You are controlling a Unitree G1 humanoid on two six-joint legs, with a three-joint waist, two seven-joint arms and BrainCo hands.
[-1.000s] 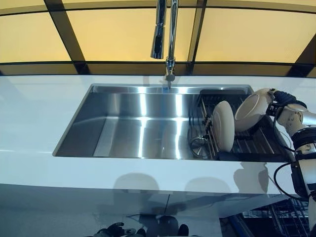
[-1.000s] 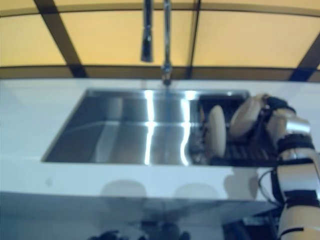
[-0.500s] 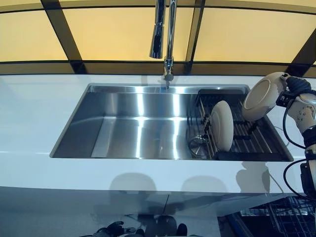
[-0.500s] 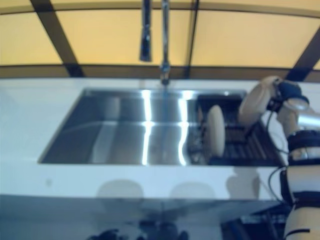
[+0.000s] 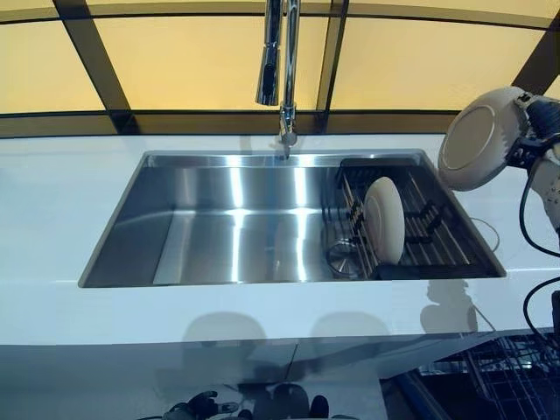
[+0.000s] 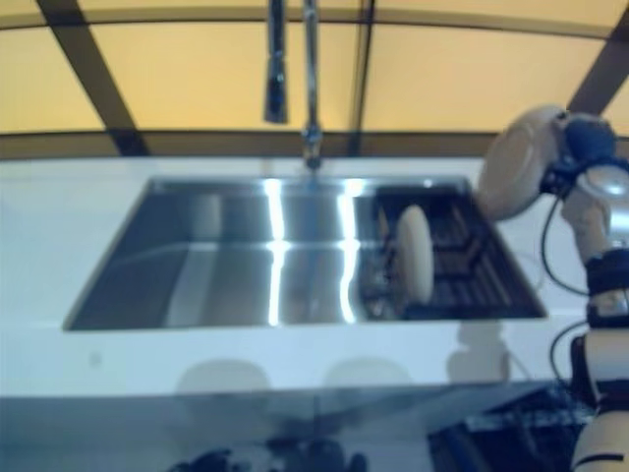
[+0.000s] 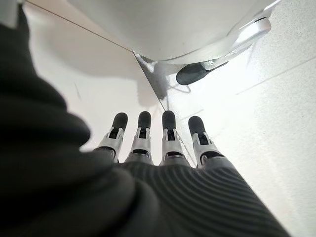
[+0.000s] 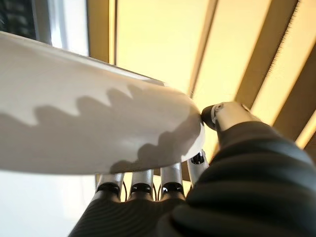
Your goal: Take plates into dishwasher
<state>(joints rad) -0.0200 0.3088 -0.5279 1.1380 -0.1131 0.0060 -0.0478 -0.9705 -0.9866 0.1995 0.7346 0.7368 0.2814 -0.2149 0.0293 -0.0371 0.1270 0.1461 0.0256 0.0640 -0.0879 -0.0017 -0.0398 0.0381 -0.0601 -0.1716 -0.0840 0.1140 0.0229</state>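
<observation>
Plate (image 5: pixel 479 138) pinched in right robot hand (image 5: pixel 535 129); left robot hand (image 7: pixel 163 140) relaxed, empty.

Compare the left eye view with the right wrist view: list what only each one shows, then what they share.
Only the left eye view shows the faucet and a second plate standing on edge in the dish rack at the steel sink's right end.

Only the right wrist view shows the grip up close: fingers under the held plate and the thumb at its rim.

Both show the white counter, part of the sink and its rack, and the right hand holding that plate, clear of the rack, against the yellow panels with dark bars.
</observation>
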